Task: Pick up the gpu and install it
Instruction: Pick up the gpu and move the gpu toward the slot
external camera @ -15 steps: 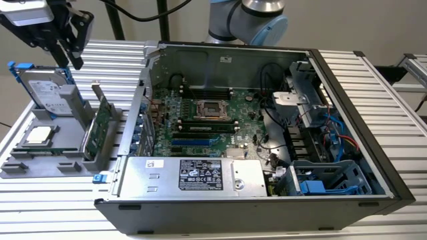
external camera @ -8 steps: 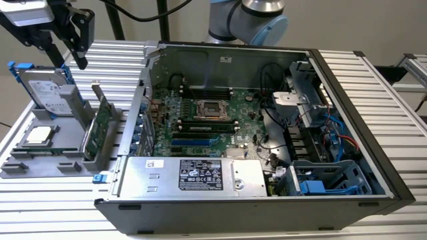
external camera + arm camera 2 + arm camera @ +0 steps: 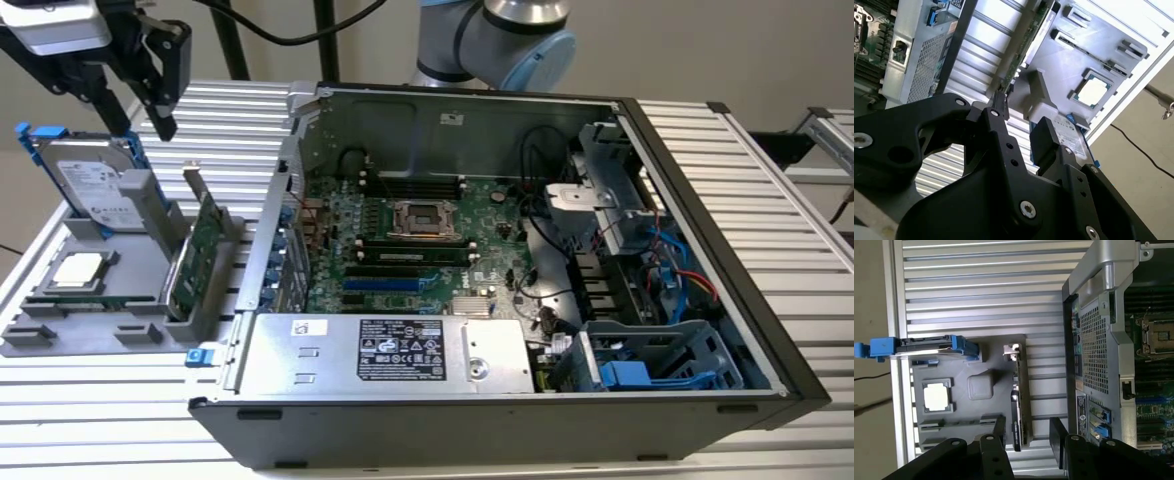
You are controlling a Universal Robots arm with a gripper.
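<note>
While the claw (image 3: 144, 122) is hanging above the grey holder (image 3: 80, 335) at the exterior view's left, its two black fingers (image 3: 999, 440) are standing wide apart and gripping nothing. The green card (image 3: 203, 250) is sitting on its long edge in a slot of that holder, on the side nearest the open computer case (image 3: 400, 430), and it is leaning slightly. The claw is hanging clear of the card, not touching it.

In the first wrist view the card (image 3: 1021, 405) is showing edge-on as a thin strip, with its silver bracket (image 3: 1013, 351) at the end far from the fingers. In the second wrist view the same thin edge (image 3: 1026, 42) is running away beyond the open claw (image 3: 1021, 127).

A hard drive (image 3: 94, 185) with a blue frame is standing upright in the holder. A square silver chip (image 3: 80, 270) is lying flat near it. The case is lying on a slatted metal table (image 3: 747, 150) with its main board (image 3: 400, 250) facing up.
</note>
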